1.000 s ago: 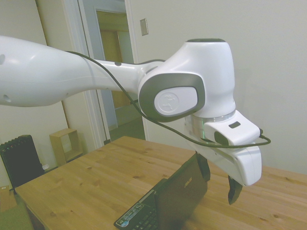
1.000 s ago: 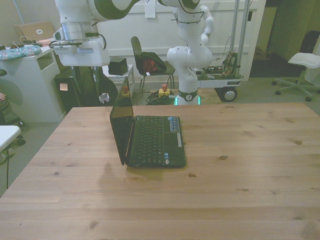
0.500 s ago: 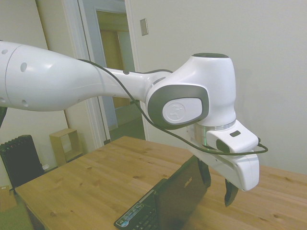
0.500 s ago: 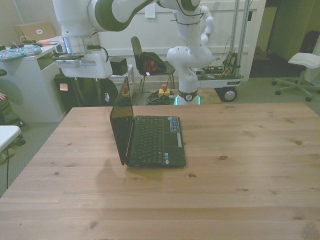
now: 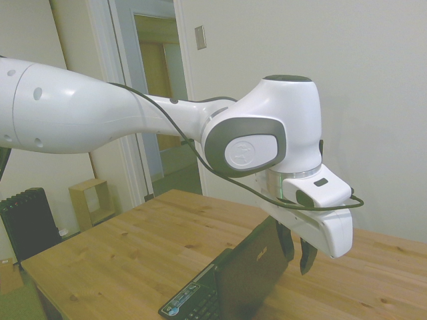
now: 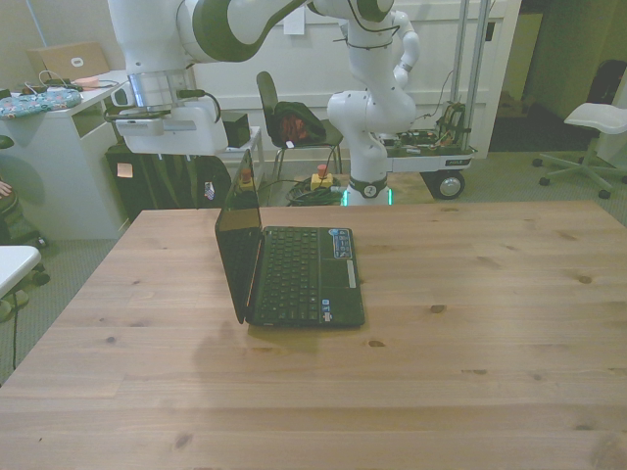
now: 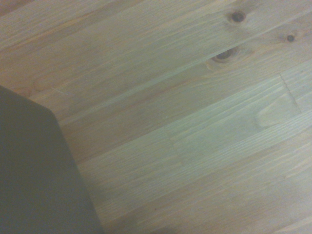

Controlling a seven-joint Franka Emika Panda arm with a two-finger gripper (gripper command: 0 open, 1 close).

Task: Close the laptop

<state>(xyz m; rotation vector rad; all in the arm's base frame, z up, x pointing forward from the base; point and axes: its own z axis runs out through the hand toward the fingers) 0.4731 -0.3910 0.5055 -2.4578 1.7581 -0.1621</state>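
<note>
Where the arm ends, the gripper (image 5: 295, 245) hangs with its dark fingers pointing down and only a narrow gap between them, holding nothing; it sits just behind the top edge of the lid, on the lid's outer face. Laptop (image 6: 291, 265): slim, black, open, lid standing close to upright, keyboard facing the front view's right, outer lid face with its small silver logo turned toward the gripper in the side view. Relation governing the move, as a judgement: the lid lies from the gripper toward the keyboard side, so a push against the upper lid edge in that direction should fold it down; the hinge line runs along the base's long edge, crosswise to that push. Worktop (image 6: 470, 323): pale wooden planks, laptop resting toward the front view's left half. Wrist view: a dark rounded corner, probably the lid, over wood. Containers: none on the worktop.
</note>
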